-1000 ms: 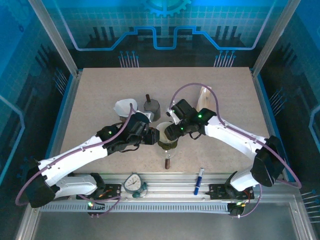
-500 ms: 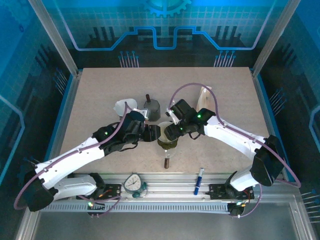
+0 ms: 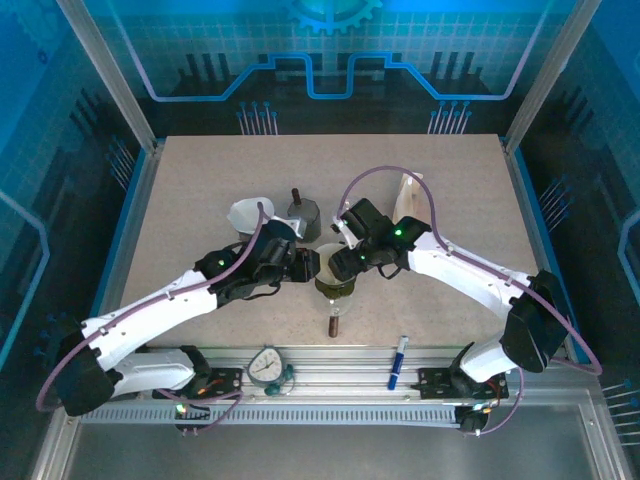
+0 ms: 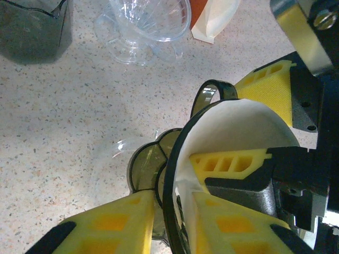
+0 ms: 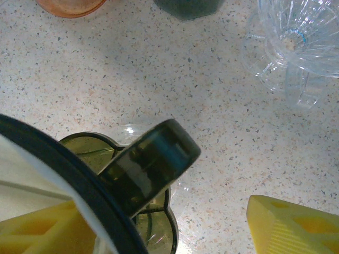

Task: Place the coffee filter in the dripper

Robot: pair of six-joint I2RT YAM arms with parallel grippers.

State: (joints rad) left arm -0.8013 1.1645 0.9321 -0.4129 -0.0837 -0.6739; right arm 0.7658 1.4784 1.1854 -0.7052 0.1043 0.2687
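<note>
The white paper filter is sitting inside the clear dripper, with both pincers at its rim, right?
Not the clear one: the white paper filter sits inside the dark smoky dripper, with the left pincer and right pincer at its rim. The left wrist view shows it; the clear dripper stands apart.

Robotics lab test cell: walled with blue circuit-pattern panels (image 3: 420, 60), framed by bare aluminium posts (image 3: 105, 75), floored with a speckled tabletop (image 3: 200, 180). Bolted to a slotted metal rail (image 3: 330, 385) at the near edge, two white cable-draped machines, left arm (image 3: 150, 310) and right arm (image 3: 470, 275); between their bases, a dial timer (image 3: 267, 366) and a marker (image 3: 399, 355).
</note>
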